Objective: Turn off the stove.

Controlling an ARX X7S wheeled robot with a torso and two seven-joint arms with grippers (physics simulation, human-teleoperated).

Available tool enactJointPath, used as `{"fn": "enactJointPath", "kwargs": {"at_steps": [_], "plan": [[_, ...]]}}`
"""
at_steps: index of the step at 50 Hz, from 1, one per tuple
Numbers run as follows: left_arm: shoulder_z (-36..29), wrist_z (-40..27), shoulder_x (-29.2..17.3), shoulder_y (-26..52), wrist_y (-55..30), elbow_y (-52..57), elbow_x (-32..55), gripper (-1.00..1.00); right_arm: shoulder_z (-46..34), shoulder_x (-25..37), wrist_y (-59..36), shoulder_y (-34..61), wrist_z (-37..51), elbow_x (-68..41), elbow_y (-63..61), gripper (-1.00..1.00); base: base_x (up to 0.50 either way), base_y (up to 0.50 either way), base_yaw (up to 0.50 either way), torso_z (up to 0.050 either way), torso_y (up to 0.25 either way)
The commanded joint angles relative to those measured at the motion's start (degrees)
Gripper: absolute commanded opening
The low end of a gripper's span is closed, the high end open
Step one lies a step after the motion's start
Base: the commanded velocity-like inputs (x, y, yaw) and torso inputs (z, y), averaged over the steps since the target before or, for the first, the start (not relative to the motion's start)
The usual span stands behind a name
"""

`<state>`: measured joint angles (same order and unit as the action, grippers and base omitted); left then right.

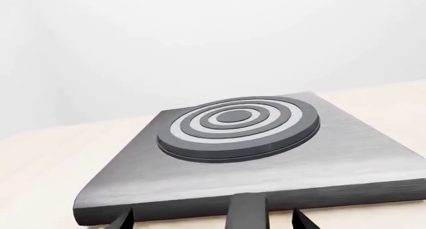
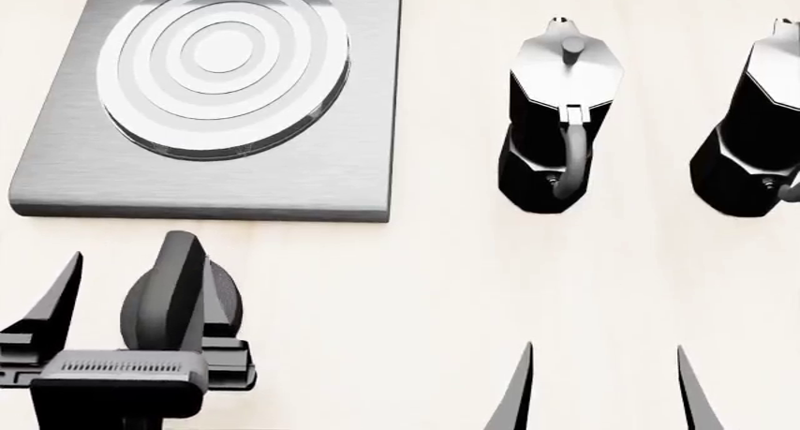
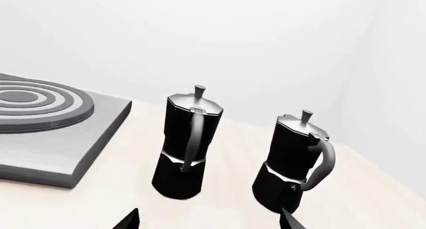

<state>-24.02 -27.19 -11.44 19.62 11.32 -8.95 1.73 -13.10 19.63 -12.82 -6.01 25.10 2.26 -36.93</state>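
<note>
The stove is a flat brushed-grey plate with a round ringed burner, at the far left of the head view. It fills the left wrist view. Its black ridged knob stands on the table just in front of the plate; its ridge shows in the left wrist view. My left gripper is open, one finger on each side of the knob, with gaps to the ridge. My right gripper is open and empty over bare table.
Two black-and-silver moka pots stand on the pale wooden table to the right of the stove, ahead of my right gripper. They also show in the right wrist view. A white wall is behind.
</note>
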Motion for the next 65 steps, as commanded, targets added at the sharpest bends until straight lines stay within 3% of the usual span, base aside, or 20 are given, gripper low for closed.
{"fn": "enactJointPath", "kwargs": {"at_steps": [1,65], "plan": [[1.7,1.6,-0.5,-1.7,-1.9,2.5,1.2,1.0,1.1,-0.9,-0.5,0.1,-0.8,1.2,0.0,1.0,0.0,0.0,0.0,0.0,0.0],[4.9,0.1,-5.5,-6.1,-7.2,10.7,6.9,1.0,0.1,-0.1,-0.8,0.7,0.2,0.7,0.2,1.0,0.0,0.0,0.0,0.0,0.0]]}}
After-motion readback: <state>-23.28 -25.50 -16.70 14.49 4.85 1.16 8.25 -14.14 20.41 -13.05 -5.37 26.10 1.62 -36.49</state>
